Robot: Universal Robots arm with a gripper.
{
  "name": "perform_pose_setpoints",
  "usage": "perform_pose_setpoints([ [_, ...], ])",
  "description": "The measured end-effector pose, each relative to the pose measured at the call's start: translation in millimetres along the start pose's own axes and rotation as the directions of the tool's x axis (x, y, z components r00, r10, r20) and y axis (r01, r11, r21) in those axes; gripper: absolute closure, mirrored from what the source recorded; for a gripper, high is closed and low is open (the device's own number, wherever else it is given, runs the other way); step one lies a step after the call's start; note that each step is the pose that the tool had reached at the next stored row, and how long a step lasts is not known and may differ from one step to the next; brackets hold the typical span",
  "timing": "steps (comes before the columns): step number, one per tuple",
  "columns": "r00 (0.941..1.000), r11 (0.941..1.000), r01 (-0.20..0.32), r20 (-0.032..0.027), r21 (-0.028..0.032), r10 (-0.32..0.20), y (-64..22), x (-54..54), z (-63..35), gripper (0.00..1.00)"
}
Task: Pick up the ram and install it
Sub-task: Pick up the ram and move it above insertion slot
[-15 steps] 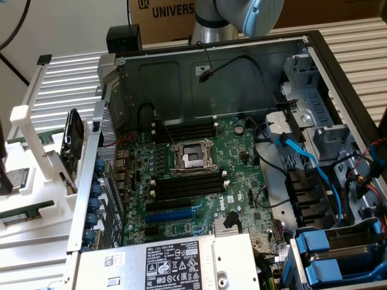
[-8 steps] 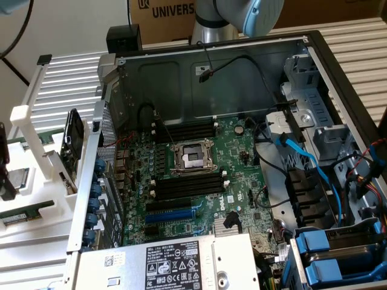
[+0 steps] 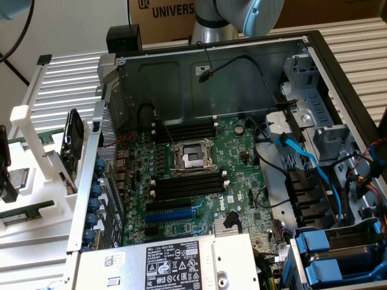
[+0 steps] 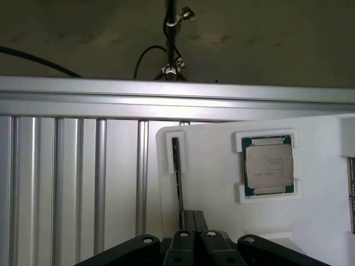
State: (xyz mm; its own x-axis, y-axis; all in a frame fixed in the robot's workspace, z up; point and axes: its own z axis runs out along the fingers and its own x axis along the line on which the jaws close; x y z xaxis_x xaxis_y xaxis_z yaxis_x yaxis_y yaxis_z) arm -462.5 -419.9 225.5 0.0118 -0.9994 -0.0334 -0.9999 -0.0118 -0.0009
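Black claw (image 4: 194,217) closest to the wrist camera, fingertips pressed together, closed with nothing seen between them. Just beyond the tips, the ram (image 4: 177,166): a thin dark stick seen edge-on, standing upright in a narrow slot of the white tray (image 4: 211,194). Tips right at the stick's near end, slightly to one side of it; hard to tell whether touching. Further along the same tray, well apart from the ram, a square silver processor chip (image 4: 269,165) lying flat in its own recess, green border showing round the metal lid. At the tray's edge, a sliver of another green board (image 4: 351,188). Beside the tray, ribbed aluminium bench (image 4: 55,183). Past it, a bright aluminium rail (image 4: 166,98) running crosswise, then dark cables (image 4: 169,39) with small metal clips against a dim wall.

From the exterior view, nearest, a silver power supply (image 3: 130,275) with a black-and-white label. Blue drive caddies (image 3: 326,257) toward the exterior view's right. Behind those, the green motherboard (image 3: 242,175) lying in the open computer case (image 3: 242,72). On the board, first a blue slot (image 3: 171,215), then long black memory slots (image 3: 184,184), then a metal-framed processor socket (image 3: 192,158), then more black slots. On the exterior view's left, outside the case, the white tray with a green stick (image 3: 21,215) standing on its edge in it. Farthest back, the grey and pale blue robot arm (image 3: 242,15) and a cardboard box (image 3: 163,18).
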Motion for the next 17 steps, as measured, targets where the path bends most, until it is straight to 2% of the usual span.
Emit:
perform_pose_setpoints([
  [1,1.0,1.0,0.0,0.0,0.0,0.0,0.0,0.0,0.0,0.89],
  [3,1.0,1.0,0.0,0.0,0.0,0.0,0.0,0.0,0.0,0.76],
  [4,1.0,1.0,0.0,0.0,0.0,0.0,0.0,0.0,0.0,0.76],
  [5,1.0,1.0,0.0,0.0,0.0,0.0,0.0,0.0,0.0,0.69],
  [10,1.0,1.0,0.003,-0.0003,-0.0002,-0.003,0.0,0.0,0.1,0.69],
  [17,0.997,0.997,0.078,-0.0015,-0.0027,-0.078,-0.1,0.1,3.0,0.69],
])
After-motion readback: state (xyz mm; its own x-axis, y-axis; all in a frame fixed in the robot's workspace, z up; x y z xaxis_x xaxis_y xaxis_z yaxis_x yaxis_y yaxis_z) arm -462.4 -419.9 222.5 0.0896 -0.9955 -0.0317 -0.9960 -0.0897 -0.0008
